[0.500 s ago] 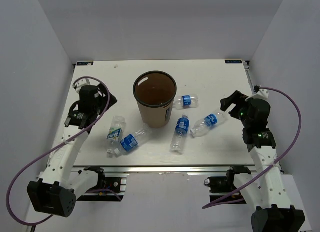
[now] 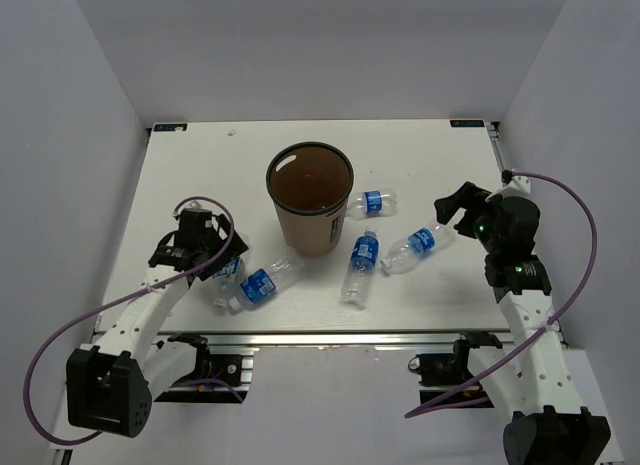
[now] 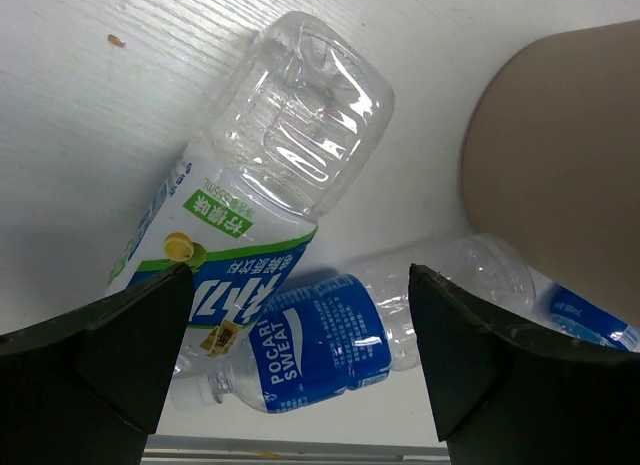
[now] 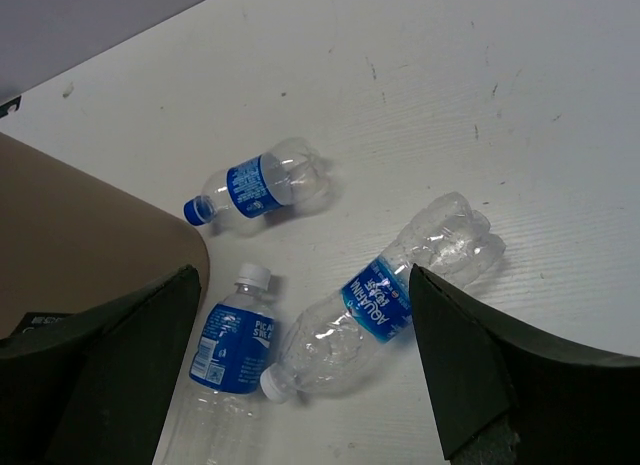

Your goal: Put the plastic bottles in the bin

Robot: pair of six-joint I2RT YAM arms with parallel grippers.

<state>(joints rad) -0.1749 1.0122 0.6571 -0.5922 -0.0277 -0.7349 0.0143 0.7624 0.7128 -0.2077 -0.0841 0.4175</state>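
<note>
My left end effector (image 3: 300, 270) hangs spread wide, gripping nothing, just over the white-green bottle (image 3: 250, 215). That bottle lies on the bench (image 2: 200, 165) with its base toward 1 o'clock in my wrist view. Close against it the near blue bottle (image 2: 262, 282) lies cap toward 7 o'clock, base toward the bin (image 2: 310, 235). The middle blue bottle (image 2: 360, 265), at the bin's 4 o'clock, runs nearly 6 to 12, cap toward 12. The right blue bottle (image 2: 420, 245) points its cap toward 8 o'clock, its base near my right end effector (image 2: 452, 210), also spread and empty. The bin stands upright mid-bench. The far blue bottle (image 2: 372, 201) lies just beside it at 3 o'clock, neck toward the bin.
</note>
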